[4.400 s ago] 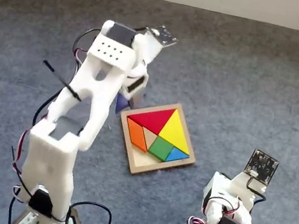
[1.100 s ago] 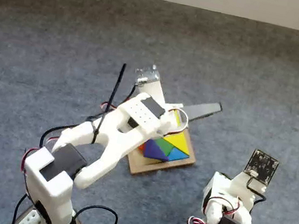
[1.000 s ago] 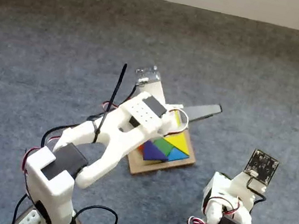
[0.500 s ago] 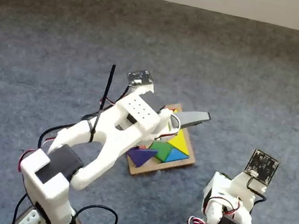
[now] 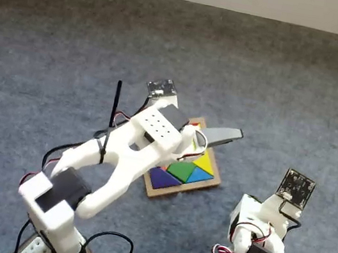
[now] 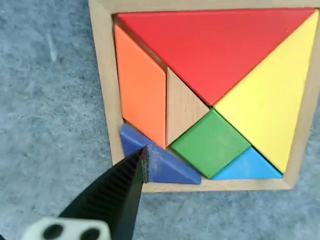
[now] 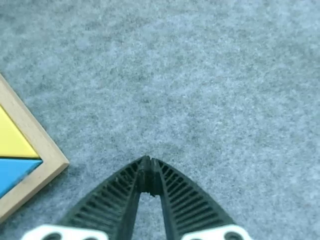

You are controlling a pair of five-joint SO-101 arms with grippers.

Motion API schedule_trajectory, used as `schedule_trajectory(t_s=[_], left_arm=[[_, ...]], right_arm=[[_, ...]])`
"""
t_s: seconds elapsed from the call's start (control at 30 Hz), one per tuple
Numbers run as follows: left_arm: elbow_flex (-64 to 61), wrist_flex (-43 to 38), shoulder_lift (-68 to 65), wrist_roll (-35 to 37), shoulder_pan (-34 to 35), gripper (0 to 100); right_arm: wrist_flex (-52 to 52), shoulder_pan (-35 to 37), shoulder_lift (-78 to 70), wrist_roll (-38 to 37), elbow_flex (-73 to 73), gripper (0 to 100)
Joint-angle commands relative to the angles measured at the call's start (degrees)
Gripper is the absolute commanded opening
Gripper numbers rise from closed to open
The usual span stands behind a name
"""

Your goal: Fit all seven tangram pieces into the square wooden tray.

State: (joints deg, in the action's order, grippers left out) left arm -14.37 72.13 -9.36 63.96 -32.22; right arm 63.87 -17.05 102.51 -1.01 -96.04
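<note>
At the tip of my left pincer (image 5: pixel 198 151), whose jaws stand wide apart and grip nothing, lies the purple triangle (image 6: pixel 167 169). One ribbed fingertip (image 6: pixel 140 162) touches its slanted edge close to a corner of the square wooden tray (image 6: pixel 102 75), while the other finger juts out past the far rim. This single-finger contact reads as a nudge or press, not a grasp, since the piece lies flat against the near rim and leaves no room for a finger on either side. Whether it sits fully flush in its recess cannot be told. Beyond the fingertip the remaining six pieces fill the tray edge to edge: the orange parallelogram (image 6: pixel 140 90) just beside the tip, then the plain wooden triangle (image 6: pixel 182 107) and green square (image 6: pixel 210 142), the small blue triangle (image 6: pixel 247 167) along the same rim as the purple one, and farthest off the large red triangle (image 6: pixel 215 50) and yellow triangle (image 6: pixel 270 110). By this count the task looks all but complete. My right pincer (image 7: pixel 149 167) hangs over bare grey carpet (image 7: pixel 225 75) with its jaws pressed together on nothing, one tray corner lying off to its side, well apart from the working area, so the left arm has free room.
</note>
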Motion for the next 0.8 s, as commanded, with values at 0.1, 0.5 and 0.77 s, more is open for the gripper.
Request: schedule_trajectory(t_s=[0.1, 0.5, 0.77], left_arm=[[1.4, -7.1, -5.9, -2.6, -0.6, 84], [3.8, -0.1, -3.0, -3.0, -3.0, 84], [2.9, 8.4, 10.3, -0.7, -2.9, 84]], right_arm=[[0.4, -0.7, 0.7, -0.6, -8.2, 0.5], [0.4, -0.7, 0.7, -0.6, -8.2, 0.5], [0.4, -0.7, 0.7, -0.6, -8.2, 0.5]])
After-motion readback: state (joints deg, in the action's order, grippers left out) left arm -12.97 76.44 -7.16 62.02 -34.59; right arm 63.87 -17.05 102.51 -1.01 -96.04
